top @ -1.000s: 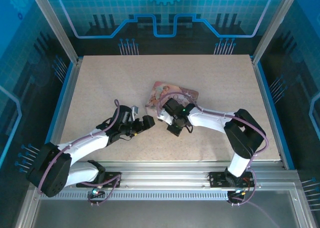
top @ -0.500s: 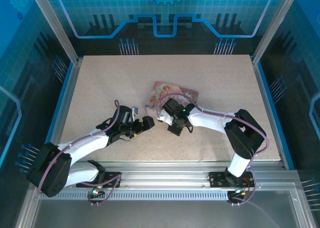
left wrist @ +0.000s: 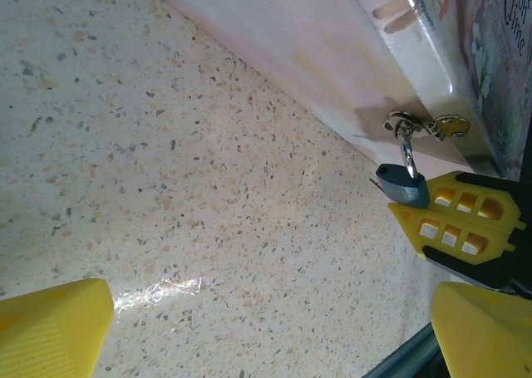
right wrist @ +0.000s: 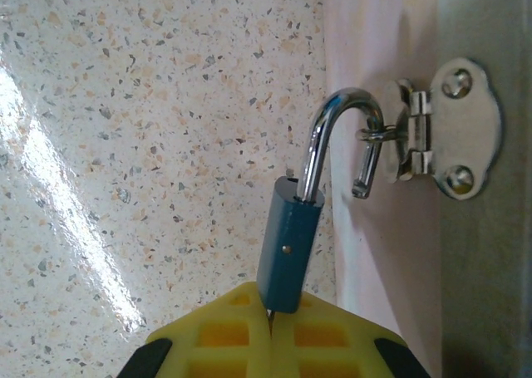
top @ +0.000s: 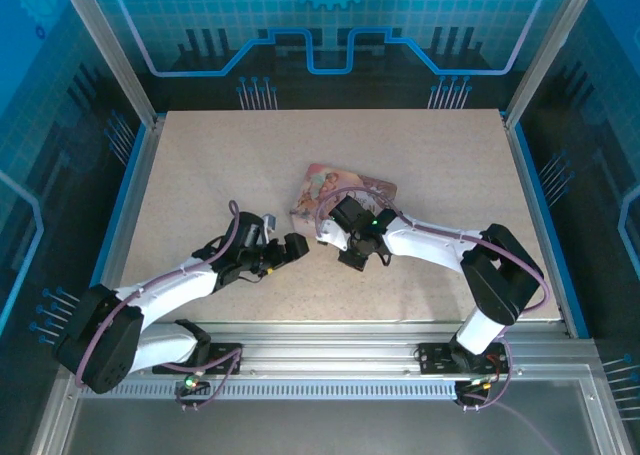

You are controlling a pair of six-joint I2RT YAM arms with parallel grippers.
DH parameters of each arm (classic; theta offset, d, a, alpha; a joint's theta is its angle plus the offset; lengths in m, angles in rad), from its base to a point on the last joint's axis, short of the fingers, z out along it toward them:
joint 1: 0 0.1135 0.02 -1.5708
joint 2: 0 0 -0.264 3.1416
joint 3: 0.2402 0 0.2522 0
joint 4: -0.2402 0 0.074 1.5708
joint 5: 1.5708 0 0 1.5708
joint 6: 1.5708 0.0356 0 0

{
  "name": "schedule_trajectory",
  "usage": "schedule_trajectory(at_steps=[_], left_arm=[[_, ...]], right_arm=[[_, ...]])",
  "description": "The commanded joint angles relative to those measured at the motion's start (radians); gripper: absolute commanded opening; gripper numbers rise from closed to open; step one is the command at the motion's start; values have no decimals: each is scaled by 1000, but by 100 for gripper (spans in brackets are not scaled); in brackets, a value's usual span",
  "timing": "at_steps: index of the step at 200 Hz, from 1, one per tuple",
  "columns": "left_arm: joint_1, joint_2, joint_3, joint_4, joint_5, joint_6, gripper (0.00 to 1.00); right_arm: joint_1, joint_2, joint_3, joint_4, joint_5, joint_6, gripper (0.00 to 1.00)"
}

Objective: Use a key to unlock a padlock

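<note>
The small blue padlock [right wrist: 287,245] hangs by its silver shackle [right wrist: 332,120] from the hasp [right wrist: 453,129] on the pink box [top: 345,188]. The shackle's short end stands free of the lock body. My right gripper [right wrist: 270,307] is shut just below the lock body, and a thin sliver of the key [right wrist: 269,313] shows between its yellow fingers, running into the lock's underside. In the left wrist view the padlock [left wrist: 405,185] sits at the tip of the right arm's yellow fingers [left wrist: 457,220]. My left gripper [left wrist: 274,328] is open and holds nothing, low over the table left of the lock.
The pink box [left wrist: 316,54] lies flat on the speckled table [top: 200,165], behind both grippers. In the top view the left gripper [top: 288,245] and right gripper [top: 328,233] sit close together. Aluminium rails and blue walls surround the table.
The right arm's elbow has shifted slightly to the right while its gripper stays at the lock. The left arm has not moved.
</note>
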Motion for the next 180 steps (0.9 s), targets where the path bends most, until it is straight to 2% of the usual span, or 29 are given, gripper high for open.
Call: schedule_trajectory(at_steps=[1,79,180], left_arm=[[-3,-25,-18,-21,28,5,99],[-3,-30,-23,-23,25,-6,99],[-3,-36,-27,-23,24,-16,99]], right_arm=[[13,8,7,6,-11,-32,1],[22,15,52,63,-34,-143,1],[37,65,77,48,-55,-138,1]])
